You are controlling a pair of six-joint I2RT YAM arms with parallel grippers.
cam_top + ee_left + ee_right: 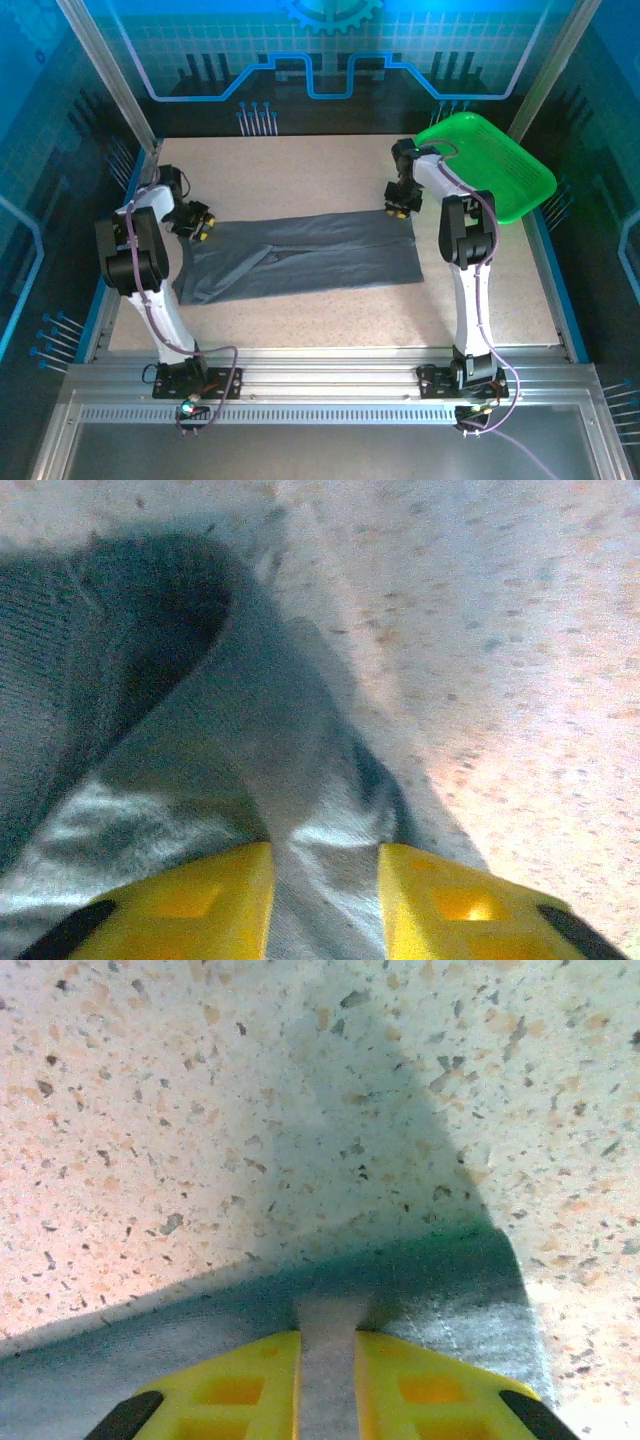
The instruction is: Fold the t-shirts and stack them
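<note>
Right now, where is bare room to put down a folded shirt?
Bare table lies behind the t-shirt, left of the green tray, and nearer, toward the arm bases. Crowded: the shirt's ends, gripped by the left claw and right claw.

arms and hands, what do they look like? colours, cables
Both the left arm and right arm have white links joined by black joint housings, with a thin purple cable looped along each. The left hand and right hand have bright yellow fingers with shallow square recesses and black patches behind.
</note>
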